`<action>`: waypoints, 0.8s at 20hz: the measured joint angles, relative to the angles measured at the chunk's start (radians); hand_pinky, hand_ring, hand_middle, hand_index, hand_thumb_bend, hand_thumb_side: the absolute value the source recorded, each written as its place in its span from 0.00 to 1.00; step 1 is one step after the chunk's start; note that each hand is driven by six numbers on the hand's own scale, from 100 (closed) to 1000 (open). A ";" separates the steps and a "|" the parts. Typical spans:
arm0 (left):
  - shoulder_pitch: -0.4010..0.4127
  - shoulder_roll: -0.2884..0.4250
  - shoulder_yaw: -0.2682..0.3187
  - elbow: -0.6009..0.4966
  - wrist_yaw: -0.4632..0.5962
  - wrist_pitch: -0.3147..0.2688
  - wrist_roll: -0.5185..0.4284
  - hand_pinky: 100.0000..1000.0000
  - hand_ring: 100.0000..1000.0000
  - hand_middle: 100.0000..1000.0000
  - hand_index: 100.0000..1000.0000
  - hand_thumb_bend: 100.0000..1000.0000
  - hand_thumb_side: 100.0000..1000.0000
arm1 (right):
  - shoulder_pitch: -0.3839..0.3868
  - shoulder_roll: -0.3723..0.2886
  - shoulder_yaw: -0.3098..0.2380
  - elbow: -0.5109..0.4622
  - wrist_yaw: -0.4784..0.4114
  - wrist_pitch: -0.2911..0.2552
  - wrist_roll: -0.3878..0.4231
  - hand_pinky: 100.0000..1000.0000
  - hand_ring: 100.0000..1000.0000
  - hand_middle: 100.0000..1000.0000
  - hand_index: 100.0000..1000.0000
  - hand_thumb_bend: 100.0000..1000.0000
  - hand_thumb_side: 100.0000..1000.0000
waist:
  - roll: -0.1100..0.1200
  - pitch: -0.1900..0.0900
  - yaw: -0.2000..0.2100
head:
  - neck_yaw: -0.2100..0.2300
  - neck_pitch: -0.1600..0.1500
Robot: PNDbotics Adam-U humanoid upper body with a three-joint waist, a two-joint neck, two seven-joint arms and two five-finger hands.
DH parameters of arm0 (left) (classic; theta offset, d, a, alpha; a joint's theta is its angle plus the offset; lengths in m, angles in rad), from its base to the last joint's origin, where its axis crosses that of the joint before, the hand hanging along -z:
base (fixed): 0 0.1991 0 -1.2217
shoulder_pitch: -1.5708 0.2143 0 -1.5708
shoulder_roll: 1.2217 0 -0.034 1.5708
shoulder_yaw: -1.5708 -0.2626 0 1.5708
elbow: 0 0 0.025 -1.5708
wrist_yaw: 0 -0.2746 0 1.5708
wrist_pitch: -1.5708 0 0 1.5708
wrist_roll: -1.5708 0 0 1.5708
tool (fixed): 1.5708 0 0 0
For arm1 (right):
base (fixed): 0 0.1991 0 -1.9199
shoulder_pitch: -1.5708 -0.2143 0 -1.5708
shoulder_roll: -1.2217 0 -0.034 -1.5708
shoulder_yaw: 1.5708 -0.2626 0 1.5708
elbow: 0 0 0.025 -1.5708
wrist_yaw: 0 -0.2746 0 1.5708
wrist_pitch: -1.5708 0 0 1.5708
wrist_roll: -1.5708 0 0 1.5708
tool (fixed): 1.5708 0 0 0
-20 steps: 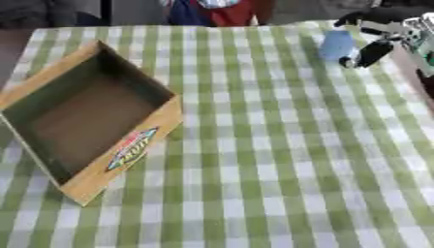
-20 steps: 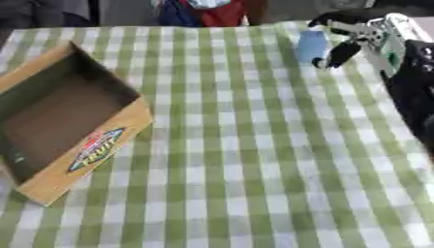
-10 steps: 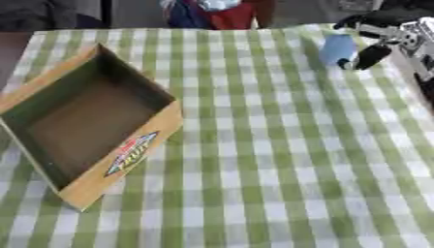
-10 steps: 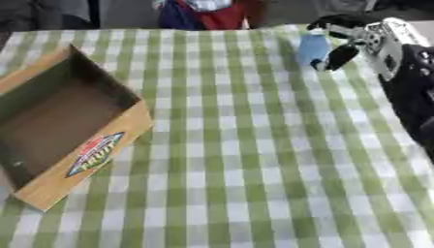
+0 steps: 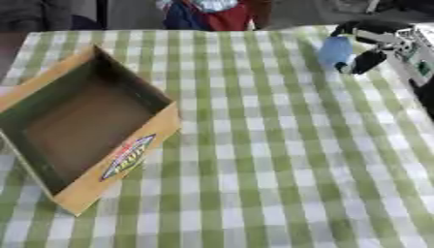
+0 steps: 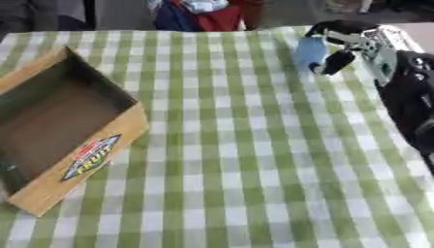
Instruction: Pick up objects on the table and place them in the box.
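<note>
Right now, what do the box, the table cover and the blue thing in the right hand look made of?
Box: looks like cardboard, matte brown inside, tan walls with a printed label. Table cover: green and white checked cloth or vinyl; can't tell which. Blue object, held by the right hand: smooth pale blue, possibly plastic; too blurred to be sure.

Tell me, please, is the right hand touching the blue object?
Touching: the right eye view shows the right hand with fingers curled round the blue object.

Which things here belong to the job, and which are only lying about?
Job: the blue object, held by the right hand; the cardboard box, empty.

Not the job: the checked tablecloth. The left hand is not in view.
</note>
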 measured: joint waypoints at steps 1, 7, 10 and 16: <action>0.000 0.000 0.000 0.000 0.000 0.000 0.000 0.62 0.50 0.56 0.76 0.00 0.62 | 0.000 -0.002 -0.001 0.000 0.000 0.000 -0.004 0.86 0.99 1.00 0.77 0.10 0.11 | 0.000 0.000 -0.001 | 0.000 -0.002; 0.000 0.000 0.000 0.000 0.000 -0.001 -0.001 0.62 0.50 0.56 0.76 0.00 0.62 | 0.001 -0.003 -0.003 0.002 0.004 -0.006 -0.028 0.86 0.98 1.00 0.52 0.04 0.07 | 0.007 0.000 -0.010 | 0.000 -0.003; 0.000 0.000 0.000 0.000 0.000 -0.002 -0.002 0.63 0.50 0.56 0.76 0.00 0.62 | 0.001 -0.003 -0.003 0.006 0.007 -0.009 -0.046 0.85 0.98 1.00 0.48 0.02 0.07 | 0.009 -0.001 -0.016 | 0.000 -0.003; 0.004 0.000 -0.001 0.000 0.000 -0.001 -0.003 0.63 0.50 0.56 0.76 0.00 0.62 | -0.021 0.000 0.004 -0.007 0.007 -0.028 -0.063 0.85 0.97 1.00 0.46 0.02 0.03 | 0.010 -0.028 -0.027 | 0.000 -0.002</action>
